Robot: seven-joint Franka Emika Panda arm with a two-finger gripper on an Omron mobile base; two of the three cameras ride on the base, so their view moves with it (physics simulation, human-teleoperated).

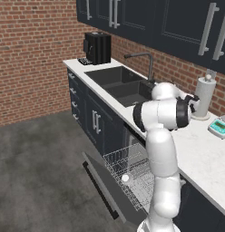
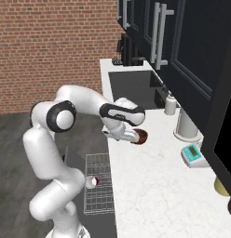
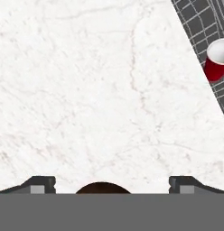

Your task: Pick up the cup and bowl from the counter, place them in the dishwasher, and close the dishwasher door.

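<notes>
1. Hovering over the counter (image 3: 86,90) with gripper (image 3: 112,186) spread wide, holding nothing.
2. Sitting between the fingertips: bowl (image 3: 103,188).
3. Resting in the dishwasher (image 2: 98,186) rack: cup (image 3: 217,61).

cup (image 3: 217,61) in dishwasher rack (image 1: 132,174) | bowl (image 2: 140,136) on counter (image 2: 150,186), near its front edge

Your arm (image 2: 80,104) rises from base, elbow bent high, forearm reaching out level, wrist turned down. Your gripper (image 3: 112,186) points straight down, fingers (image 3: 41,184) spread wide apart, nothing clamped between them.
</notes>
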